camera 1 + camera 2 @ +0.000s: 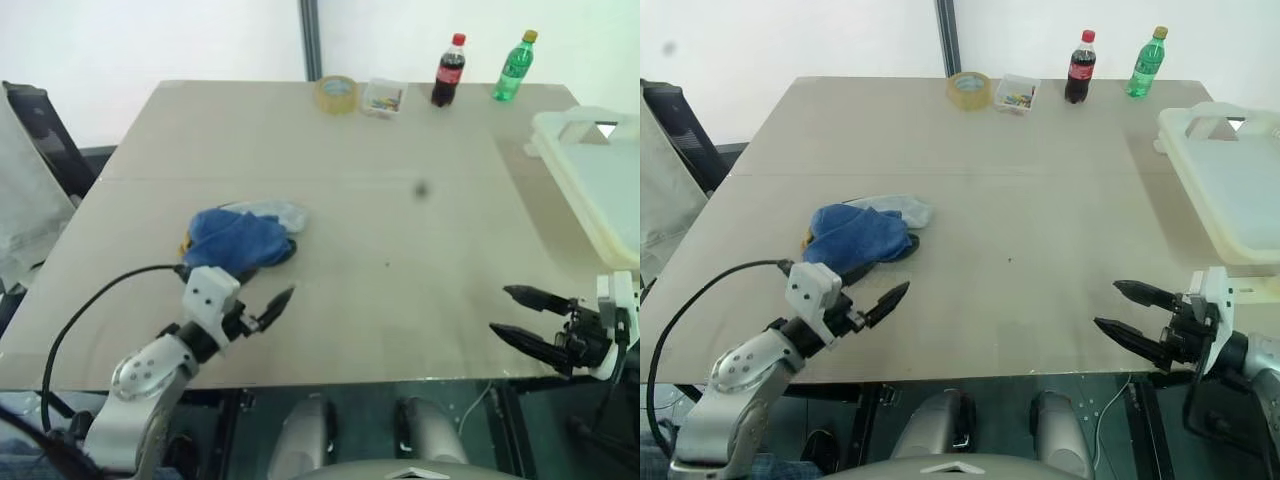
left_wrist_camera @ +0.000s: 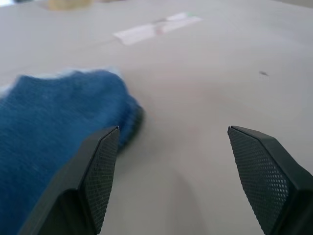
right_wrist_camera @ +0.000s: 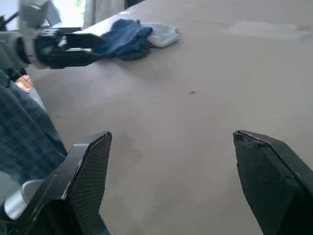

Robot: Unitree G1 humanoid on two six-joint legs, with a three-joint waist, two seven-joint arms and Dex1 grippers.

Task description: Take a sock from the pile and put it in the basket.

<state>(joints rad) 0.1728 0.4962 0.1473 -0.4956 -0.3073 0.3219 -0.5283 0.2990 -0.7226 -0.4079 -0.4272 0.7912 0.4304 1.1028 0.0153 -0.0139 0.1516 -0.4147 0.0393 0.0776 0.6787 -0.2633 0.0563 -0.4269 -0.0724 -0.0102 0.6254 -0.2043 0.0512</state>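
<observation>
Blue socks: we are seeing the pile (image 1: 240, 236) lying on the table (image 1: 400, 200), royal blue on top, with a light grey sock at its far edge, a sliver of yellow at its left side and a dark one showing under its right edge.
Pile against left claw: it is sitting just beyond and slightly left of the left gripper (image 1: 268, 310), near but apart from the fingertips; in the left wrist view the blue cloth (image 2: 54, 127) is lying past the left finger (image 2: 100, 171).
Left claw: we are holding it just above the near part of the table, fingers spread wide and gripping nothing.
Centre of table: bare tan wood is lying between our two claws, with a small dark speck (image 1: 420, 189) farther out.
Far edge: a roll of tape (image 1: 336, 93), a small clear box (image 1: 383, 97), a cola bottle (image 1: 449, 70) and a green bottle (image 1: 514, 66) are standing in a row, well beyond both claws.
Right claw: the right gripper (image 1: 1125, 310) is hovering at the near right edge of the table, pointing left toward the other claw, its two black fingers parted and holding nothing.
Basket: the cream-white basket (image 1: 1225, 180) is resting on the table's right side, beyond and to the right of the right claw, well apart from the pile.
</observation>
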